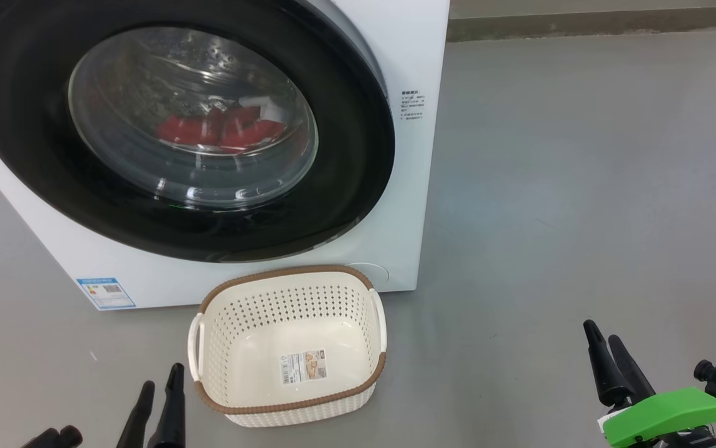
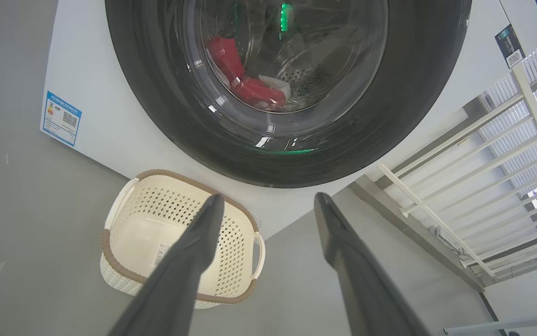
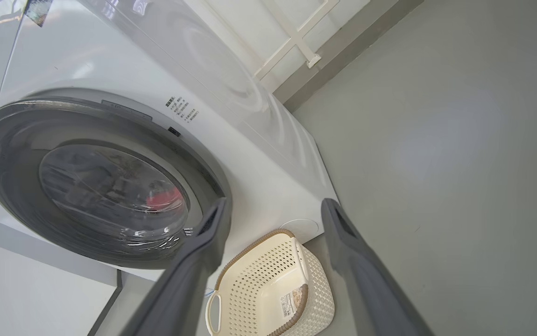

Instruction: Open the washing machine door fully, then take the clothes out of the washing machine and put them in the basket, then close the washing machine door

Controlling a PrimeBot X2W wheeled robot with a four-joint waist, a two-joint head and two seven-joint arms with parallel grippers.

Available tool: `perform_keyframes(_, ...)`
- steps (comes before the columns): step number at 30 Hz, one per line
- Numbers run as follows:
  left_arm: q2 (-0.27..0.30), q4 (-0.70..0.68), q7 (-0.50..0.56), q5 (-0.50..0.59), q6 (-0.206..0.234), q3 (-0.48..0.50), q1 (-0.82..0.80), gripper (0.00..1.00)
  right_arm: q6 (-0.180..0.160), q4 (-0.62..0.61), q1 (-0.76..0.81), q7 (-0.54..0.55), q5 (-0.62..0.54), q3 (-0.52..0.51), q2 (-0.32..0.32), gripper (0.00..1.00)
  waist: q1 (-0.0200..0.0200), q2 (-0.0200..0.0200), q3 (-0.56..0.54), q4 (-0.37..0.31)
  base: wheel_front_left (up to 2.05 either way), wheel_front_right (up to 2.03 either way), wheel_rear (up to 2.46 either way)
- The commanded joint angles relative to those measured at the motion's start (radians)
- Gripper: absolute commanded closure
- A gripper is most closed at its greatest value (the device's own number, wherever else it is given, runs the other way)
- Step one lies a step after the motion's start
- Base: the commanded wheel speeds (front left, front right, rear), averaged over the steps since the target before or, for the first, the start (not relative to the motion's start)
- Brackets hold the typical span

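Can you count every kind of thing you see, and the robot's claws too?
washing machine: 1
basket: 1
red clothes bundle, behind the door glass: 1
claws: 2, the left claw and the right claw, both open
Total: 5

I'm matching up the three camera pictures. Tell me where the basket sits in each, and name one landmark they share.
Head view: basket at bottom centre, on the floor before the washing machine.
Left wrist view: basket at lower left, partly behind a finger of the left gripper.
Right wrist view: basket at bottom centre, between the fingers of the right gripper.
Shared landmark: the round black-rimmed door with red clothes behind its glass.
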Motion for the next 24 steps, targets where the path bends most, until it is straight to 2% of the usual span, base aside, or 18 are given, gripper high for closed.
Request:
perform_keyframes(1, 0.016, -0.034, -0.015, 0.027, 0.005, 0.014, -0.009, 0.0, 0.0, -0.028, -0.018, -0.011, -0.028, 0.012, -0.019, 0.0, 0.0, -0.0001, 0.0, 0.0, 0.0, 0.0, 0.0)
perform_keyframes(24, 0.031, -0.071, -0.083, 0.309, 0.035, -0.009, 0.014, 0.0, 0.0, -0.04, -0.006, -0.078, -0.255, 0.022, -0.033, 0.0, 0.0, -0.0001, 0.0, 0.005, 0.0, 0.0, 0.0)
